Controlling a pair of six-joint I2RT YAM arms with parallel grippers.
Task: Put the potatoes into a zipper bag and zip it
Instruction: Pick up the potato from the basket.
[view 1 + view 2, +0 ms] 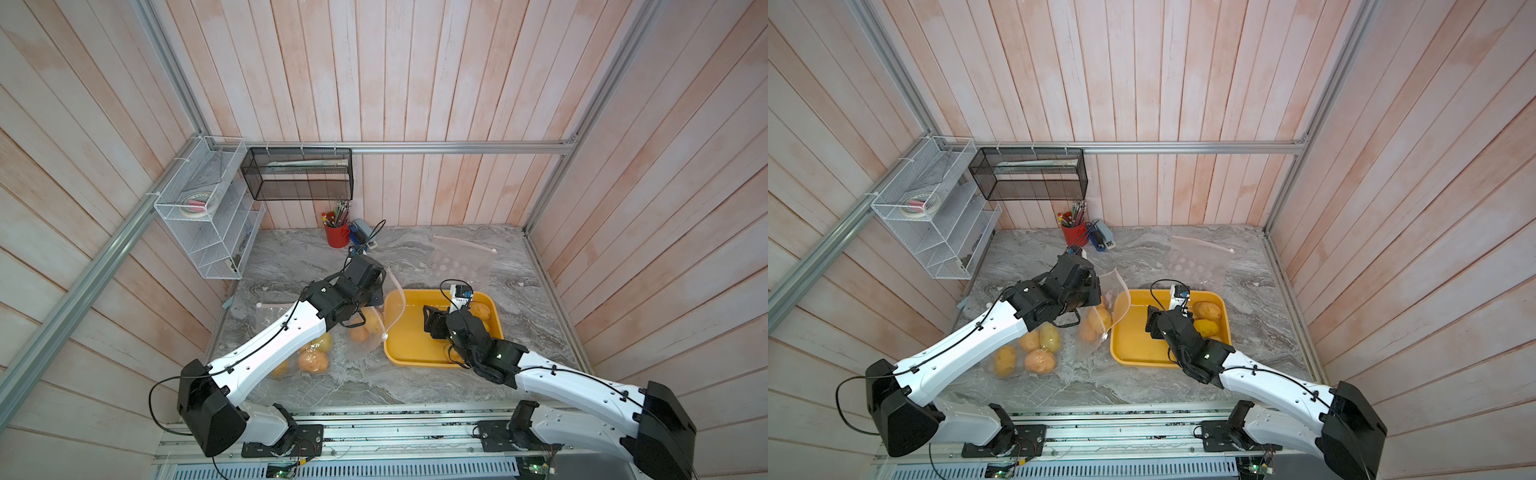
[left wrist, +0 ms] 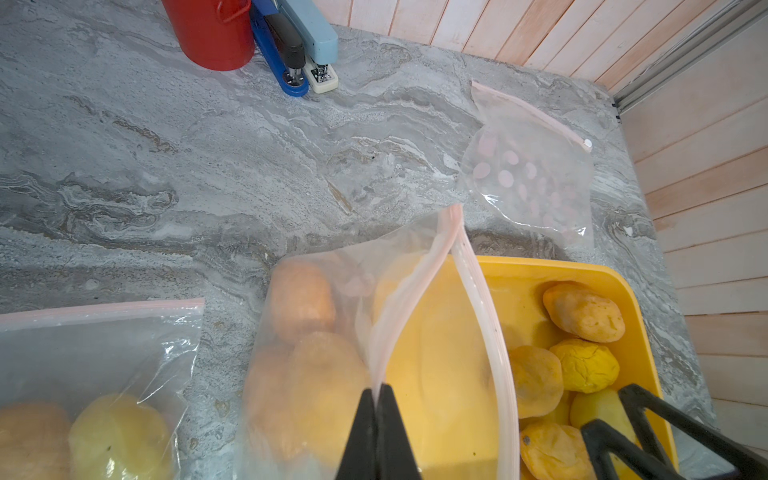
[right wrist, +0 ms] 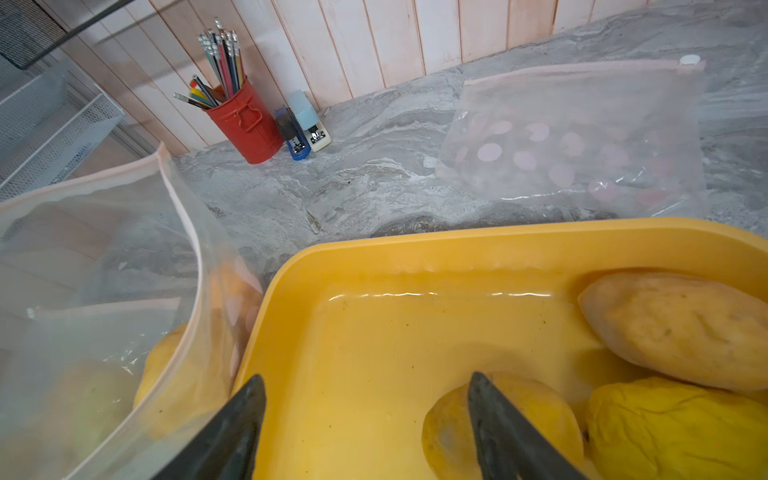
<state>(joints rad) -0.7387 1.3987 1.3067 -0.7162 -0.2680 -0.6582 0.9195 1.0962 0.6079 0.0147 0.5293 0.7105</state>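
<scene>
Several potatoes point(image 3: 681, 328) point(image 1: 1207, 309) lie at the right end of a yellow tray point(image 3: 498, 245) point(image 1: 1133, 345). Left of the tray a clear zipper bag point(image 2: 332, 266) point(image 1: 1096, 328) is held up with its mouth open. Orange-brown potatoes point(image 2: 307, 361) show inside it. My left gripper point(image 2: 378, 392) is shut on the pink zip rim of this bag. My right gripper point(image 3: 368, 380) hangs open over the tray floor. One of its fingers point(image 3: 498, 424) is just above a yellow potato point(image 3: 449, 432), and nothing is between the jaws.
A second bag point(image 1: 1025, 353) with several potatoes lies flat at the front left. An empty dotted bag point(image 1: 1196, 262) lies behind the tray. A red pencil cup point(image 1: 1074, 232) and staplers point(image 1: 1100, 240) stand by the back wall. Wire racks point(image 1: 934, 208) hang on the left.
</scene>
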